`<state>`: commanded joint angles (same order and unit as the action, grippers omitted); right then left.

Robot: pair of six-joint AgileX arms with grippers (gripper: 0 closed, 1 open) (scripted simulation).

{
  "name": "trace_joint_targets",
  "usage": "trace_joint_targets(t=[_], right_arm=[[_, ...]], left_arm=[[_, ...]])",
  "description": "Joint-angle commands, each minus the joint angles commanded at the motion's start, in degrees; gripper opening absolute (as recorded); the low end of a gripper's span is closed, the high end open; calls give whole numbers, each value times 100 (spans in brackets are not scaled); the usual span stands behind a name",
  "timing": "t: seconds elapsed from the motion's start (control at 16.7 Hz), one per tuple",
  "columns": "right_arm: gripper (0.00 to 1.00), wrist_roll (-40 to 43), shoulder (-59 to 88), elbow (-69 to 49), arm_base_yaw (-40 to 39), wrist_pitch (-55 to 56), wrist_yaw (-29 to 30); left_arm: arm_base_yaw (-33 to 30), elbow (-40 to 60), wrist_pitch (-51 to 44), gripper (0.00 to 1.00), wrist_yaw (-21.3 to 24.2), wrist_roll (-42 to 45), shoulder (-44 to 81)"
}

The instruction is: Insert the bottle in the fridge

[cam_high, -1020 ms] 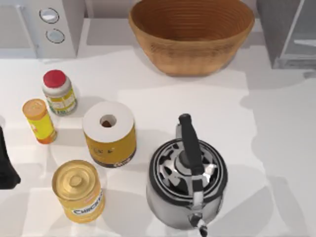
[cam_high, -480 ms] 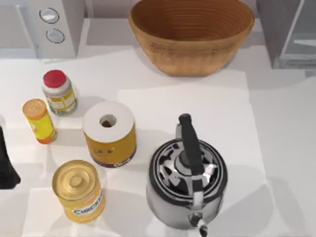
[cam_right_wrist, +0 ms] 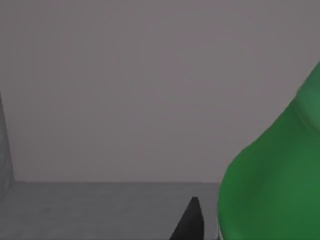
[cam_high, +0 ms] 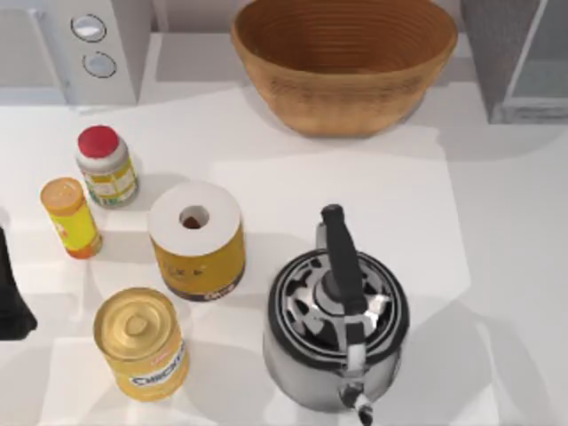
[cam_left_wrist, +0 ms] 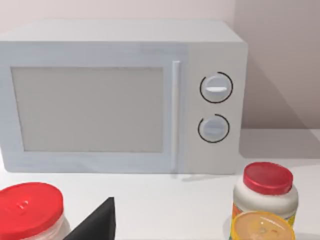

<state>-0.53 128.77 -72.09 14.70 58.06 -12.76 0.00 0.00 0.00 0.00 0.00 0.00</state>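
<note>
Progress: judging from my right wrist view, the green bottle (cam_right_wrist: 272, 175) is already inside a dark grey cavity with a plain back wall and a flat floor, which I take to be the inside of the fridge (cam_high: 515, 58); the carrying part looks nearly done
Left to do: setting the bottle down on the floor of the cavity, letting go, and drawing my right arm out; I cannot tell whether the bottle's base touches the floor yet
Bottle: close to my right wrist camera, large against the grey back wall, its rounded shoulder curving up toward the neck
Fridge: at the far right corner of the table in the top view, beside the wicker basket (cam_high: 344, 62)
Right gripper: one dark fingertip (cam_right_wrist: 190, 222) pokes up just beside the bottle; whether my fingers are clamped on the bottle I cannot tell
Right arm pose: reaching forward into the cavity, wrist camera facing the back wall
Left arm: parked at the table's left edge, its dark gripper (cam_high: 13, 297) near the orange-lidded jar (cam_high: 71, 216); its wrist faces the microwave (cam_left_wrist: 122, 95), and I cannot tell whether its fingers are apart or together
</note>
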Motion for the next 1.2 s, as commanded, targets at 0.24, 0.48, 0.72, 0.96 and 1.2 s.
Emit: trace_joint_targets(t=[0.24, 0.48, 0.72, 0.96, 1.2], right_arm=[[1, -33, 479, -783, -102, -455, 54], [1, -18, 734, -1300, -179, -765, 119], [1, -17, 735, -1303, -179, -768, 119], [31, -17, 735, -1303, -179, -768, 119], [61, -17, 735, -1303, -179, -768, 119]], left_arm=[[0, 0, 0, 100, 0, 0, 0], [0, 0, 0, 100, 0, 0, 0], [0, 0, 0, 100, 0, 0, 0], [0, 0, 0, 100, 0, 0, 0], [0, 0, 0, 100, 0, 0, 0]])
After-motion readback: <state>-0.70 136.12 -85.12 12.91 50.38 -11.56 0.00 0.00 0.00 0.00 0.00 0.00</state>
